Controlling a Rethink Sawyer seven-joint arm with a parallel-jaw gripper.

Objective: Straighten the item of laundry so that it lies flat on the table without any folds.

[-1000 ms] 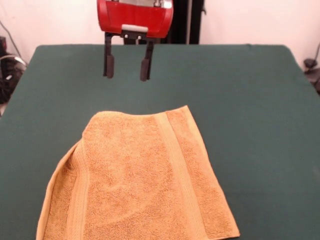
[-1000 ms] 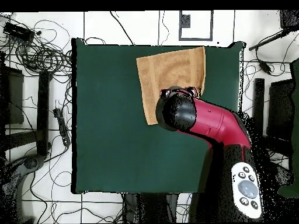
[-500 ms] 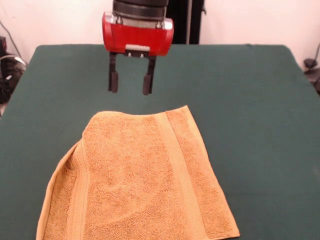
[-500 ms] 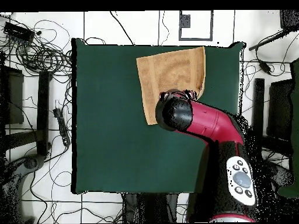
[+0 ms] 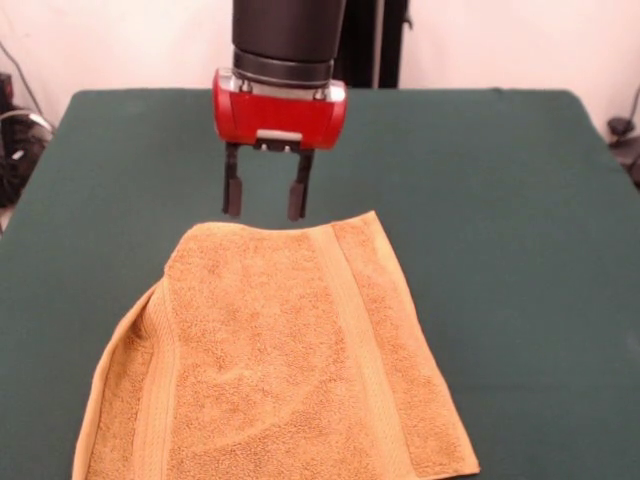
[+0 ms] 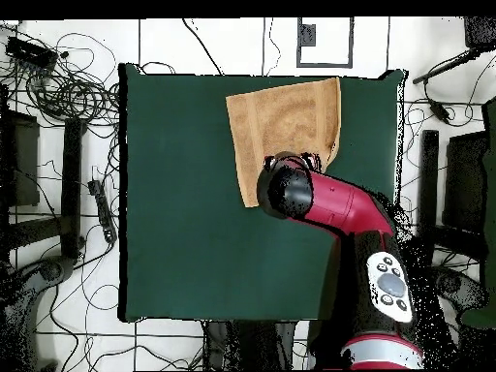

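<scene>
Just above the towel's [image 5: 280,355] far edge, the gripper [image 5: 266,195] hangs with its jaws spread wide, holding nothing. The towel lies on the green bench [image 5: 500,200], its left side folded under.

Red wrist housing [image 5: 280,108], black pincer [image 5: 265,198]

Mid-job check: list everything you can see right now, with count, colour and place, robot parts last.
towel: one, golden-orange, on the table's near half in the front view, its left part folded over
table: one, dark green, under everything
cables: many, black, on the floor beside the table in the overhead view
arm: one, red and black, reaching over the towel's edge
claw: one, black fingers on a red body, open, just above the towel's far edge
</scene>
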